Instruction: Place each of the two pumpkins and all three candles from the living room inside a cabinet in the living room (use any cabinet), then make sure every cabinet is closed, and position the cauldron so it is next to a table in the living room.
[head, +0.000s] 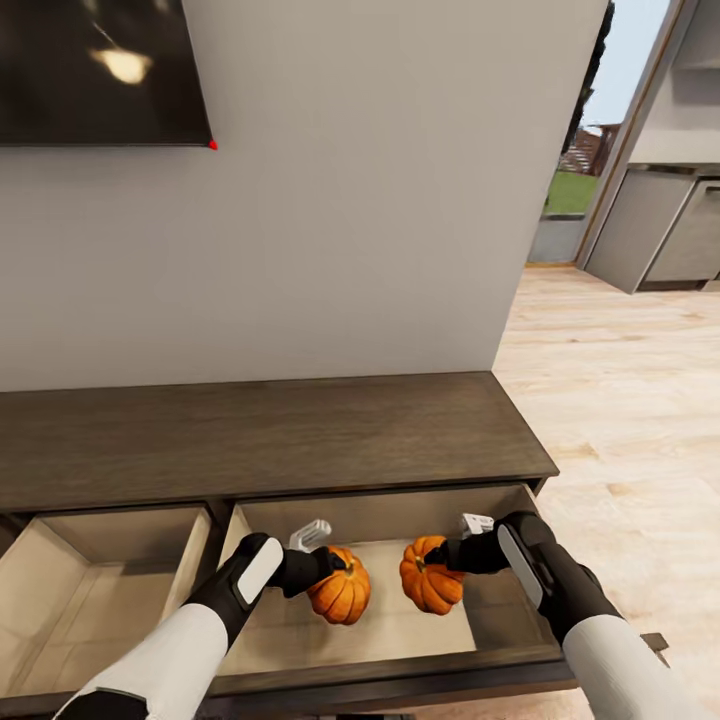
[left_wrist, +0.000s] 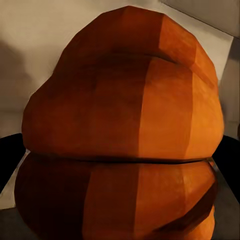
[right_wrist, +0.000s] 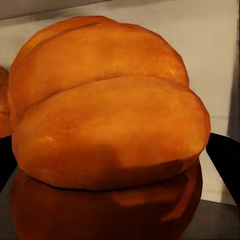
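No readable text, label, brand, number or sign appears in any of the three views.

Left gripper (head: 322, 572), right gripper (head: 440, 556) — both clamped, facing inward.
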